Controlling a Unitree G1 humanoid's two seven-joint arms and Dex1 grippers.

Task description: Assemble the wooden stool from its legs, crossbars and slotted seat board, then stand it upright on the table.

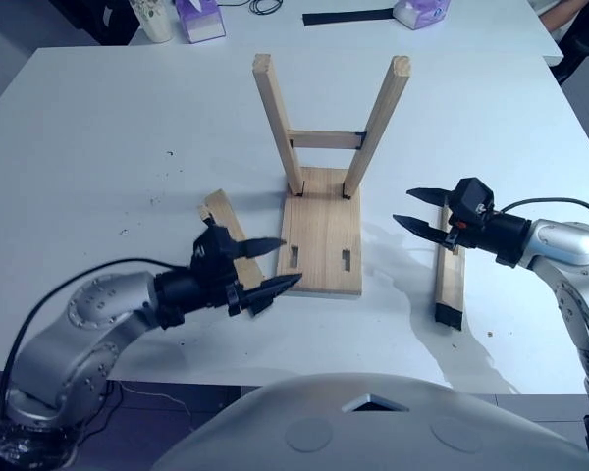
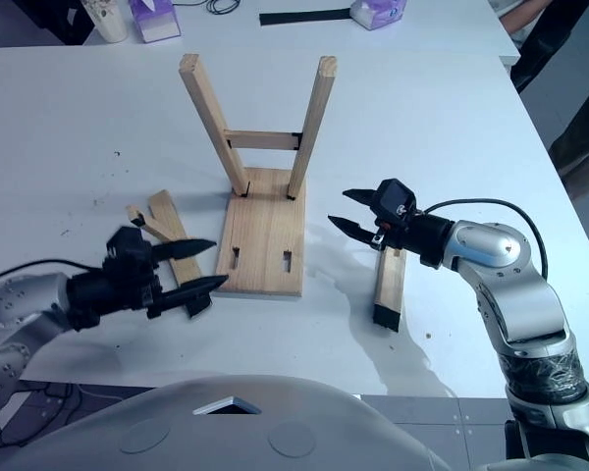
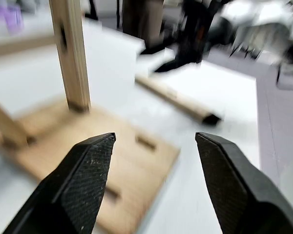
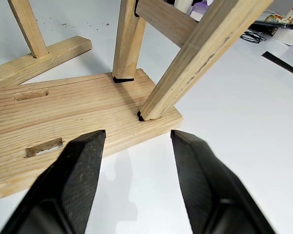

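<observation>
- On the white table (image 1: 98,147), the slotted seat board (image 1: 324,221) lay flat between the two arms, with two upright legs (image 1: 277,123) standing in its far slots and a crossbar (image 1: 324,139) joining them.
- Two empty slots (image 1: 294,257) showed near the board's near edge.
- Left of the board lay a loose leg (image 2: 167,238). Its near end was hidden behind the left gripper (image 1: 290,260), and a short stub rose from it in the right wrist view.
- Right of the board lay a second loose leg (image 1: 451,285), with its far end covered by the right gripper (image 1: 403,206).
- The left wrist view was blurred, so the wood beyond the fingers (image 3: 85,180) was hard to make out.
- The left gripper's jaws were spread wide and held nothing. It hung at the board's near left corner, and the lower tip was not touching the wood.
- The right gripper's jaws were only partly open and empty. It sat just beside the board's right edge, with its tips pointing toward the nearer upright leg.
</observation>
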